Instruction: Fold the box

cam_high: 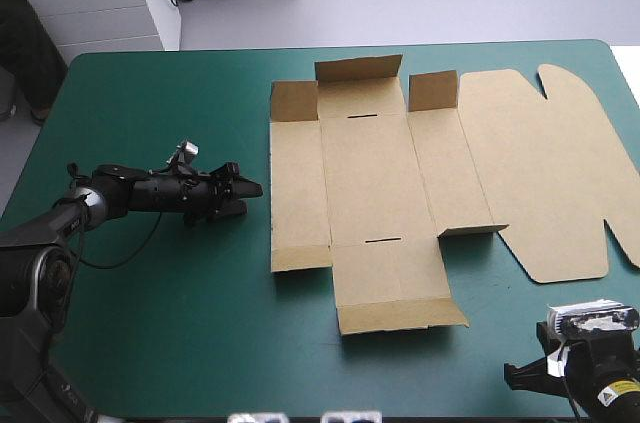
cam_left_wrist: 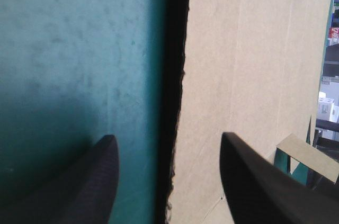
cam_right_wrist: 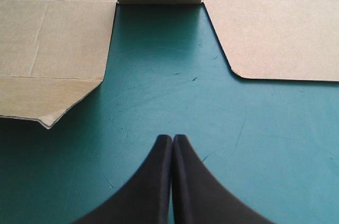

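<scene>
Currently the box (cam_high: 400, 183) lies as a flat cut sheet on the teal-green cover (cam_high: 150, 323), from the middle to the right of the table. Its lid panel (cam_high: 545, 173) reaches close to the right edge. Only the small end flaps (cam_high: 358, 68) stand partly up and no walls are raised, so folding looks barely begun.

The left gripper (cam_left_wrist: 167, 142) sits low at the box's left edge with its fingers spread wide. Both fingers are over bare cover, just short of the board's edge. A dark shadow under that edge suggests it sits slightly off the cover, though that is not certain.

The right gripper (cam_right_wrist: 172, 138) has its fingers pressed together into one point near the table's near right corner. It aims at the gap between the near flap (cam_right_wrist: 47, 91) and the lid panel and touches no board.

Main risk: nothing pins the sheet.
- If the left gripper drives in without a finger getting under the edge, it likely shoves the whole sheet rightward, leaving the lid overhanging the table.
- A pinch too shallow on the edge could let the board slip out on lifting.
- Lifting the left wall (cam_high: 298, 193) off its crease may bend the panel or swing the sheet round.
- The raised corner flap (cam_high: 293, 101) could catch a finger too.
</scene>
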Robot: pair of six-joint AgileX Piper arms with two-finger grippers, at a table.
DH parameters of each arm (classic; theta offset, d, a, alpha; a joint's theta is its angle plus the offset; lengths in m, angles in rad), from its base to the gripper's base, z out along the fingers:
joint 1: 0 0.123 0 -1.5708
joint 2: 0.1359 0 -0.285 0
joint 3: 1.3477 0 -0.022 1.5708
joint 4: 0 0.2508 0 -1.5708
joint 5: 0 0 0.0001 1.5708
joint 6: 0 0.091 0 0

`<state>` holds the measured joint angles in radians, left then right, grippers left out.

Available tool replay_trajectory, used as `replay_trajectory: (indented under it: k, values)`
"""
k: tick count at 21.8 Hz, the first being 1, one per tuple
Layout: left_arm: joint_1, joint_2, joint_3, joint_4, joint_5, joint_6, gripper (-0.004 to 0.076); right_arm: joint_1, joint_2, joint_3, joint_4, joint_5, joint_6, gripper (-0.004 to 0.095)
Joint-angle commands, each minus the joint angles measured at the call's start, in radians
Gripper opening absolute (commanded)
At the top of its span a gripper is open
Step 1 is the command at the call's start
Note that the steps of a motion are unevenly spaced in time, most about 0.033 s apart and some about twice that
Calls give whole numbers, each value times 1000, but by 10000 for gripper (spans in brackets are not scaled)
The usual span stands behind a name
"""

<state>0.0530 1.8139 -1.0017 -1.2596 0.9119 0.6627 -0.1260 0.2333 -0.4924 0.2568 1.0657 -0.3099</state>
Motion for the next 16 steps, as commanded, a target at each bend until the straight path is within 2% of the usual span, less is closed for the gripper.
replay_trajectory:
  k: [1, 16]
  values:
    - [-12, -16, -25, -77, 44, 25, 411, 3, 11, -31, 16, -59, -2, -19]
    - [-227, 212, -274, -80, 46, 25, 408, 3, 11, -31, 19, -66, -2, -19]
